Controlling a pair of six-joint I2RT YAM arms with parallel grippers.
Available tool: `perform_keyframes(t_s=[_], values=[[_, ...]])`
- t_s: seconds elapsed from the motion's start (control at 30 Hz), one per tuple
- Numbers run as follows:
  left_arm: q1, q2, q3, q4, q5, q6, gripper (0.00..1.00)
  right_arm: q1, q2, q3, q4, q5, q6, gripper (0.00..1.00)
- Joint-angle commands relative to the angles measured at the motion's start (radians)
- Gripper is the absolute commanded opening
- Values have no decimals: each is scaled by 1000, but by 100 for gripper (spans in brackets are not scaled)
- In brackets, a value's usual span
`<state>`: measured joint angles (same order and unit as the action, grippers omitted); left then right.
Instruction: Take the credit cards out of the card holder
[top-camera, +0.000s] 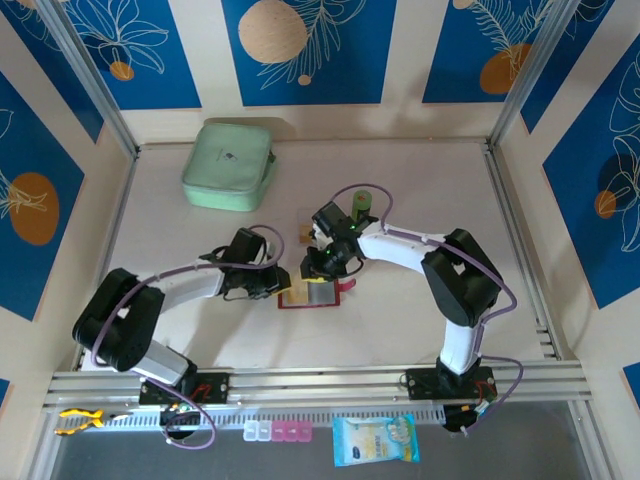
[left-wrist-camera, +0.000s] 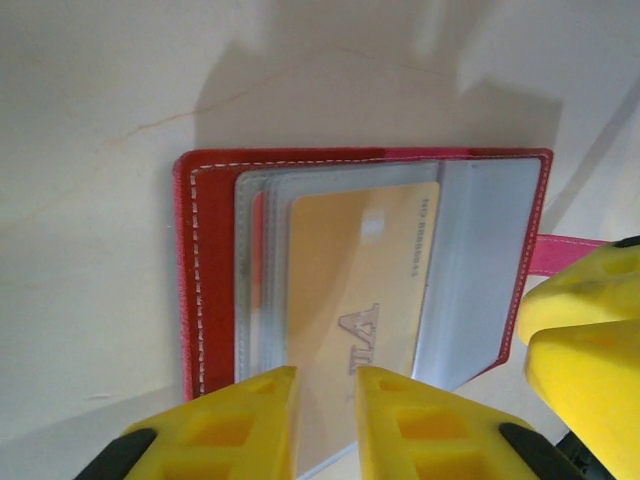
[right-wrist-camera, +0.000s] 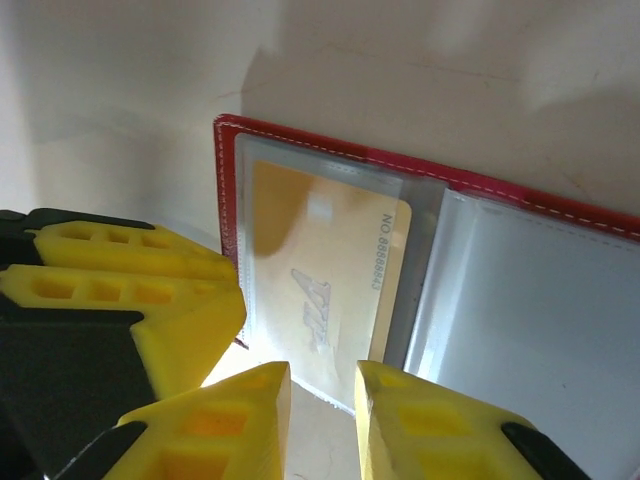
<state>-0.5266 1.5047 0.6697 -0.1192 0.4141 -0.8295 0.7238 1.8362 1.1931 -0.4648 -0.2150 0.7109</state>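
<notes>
**Left pincer** (top-camera: 274, 283) (left-wrist-camera: 327, 385): yellow fingers drawn narrow with a slim gap between them, set over the card holder from its left end. The card's face shows through the gap. Whether anything is pinched cannot be told.

**Right pincer** (top-camera: 326, 264) (right-wrist-camera: 322, 378): yellow fingers likewise narrow with a slim gap, set over the same card, just beside the left pincer. Whether it grips cannot be told.

**Table** (top-camera: 420, 330): pale surface that bears the zip case and the card holder.

**Zip case** (top-camera: 228, 165): mint-green with rounded corners, at the far left of the table, well apart from both pincers.

**Packet** (top-camera: 375, 440): blue and white, lying at the near rail in front of the arm bases.

**Card holder** (top-camera: 312, 298) (left-wrist-camera: 186, 270) (right-wrist-camera: 228, 190): dark red with white stitching, lying open and flat near the table's middle, between the two pincers.

**Clear sleeves** (left-wrist-camera: 480, 270) (right-wrist-camera: 530, 300): greyish, layered inside the card holder.

**Credit card** (left-wrist-camera: 350, 270) (right-wrist-camera: 320, 260): yellowish-tan with a raised number along one long edge, sitting inside a clear sleeve of the card holder.

**Snap tab** (left-wrist-camera: 565, 255): pink-red strip projecting from the card holder's edge, near a finger of the right pincer.
</notes>
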Motion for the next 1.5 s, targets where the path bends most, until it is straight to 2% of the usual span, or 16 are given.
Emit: perform_keyframes(t_s=[0.0,1.1,1.47], values=[[17,34,25,-17,21,22,21,6,30,27,-20,-32,-2,25],[40,52,-13,-31,40,34,15,18,126,22,66,-113,30,20],[41,55,-18,-37,39,31,14,19,81,-1,29,-45,19,22]])
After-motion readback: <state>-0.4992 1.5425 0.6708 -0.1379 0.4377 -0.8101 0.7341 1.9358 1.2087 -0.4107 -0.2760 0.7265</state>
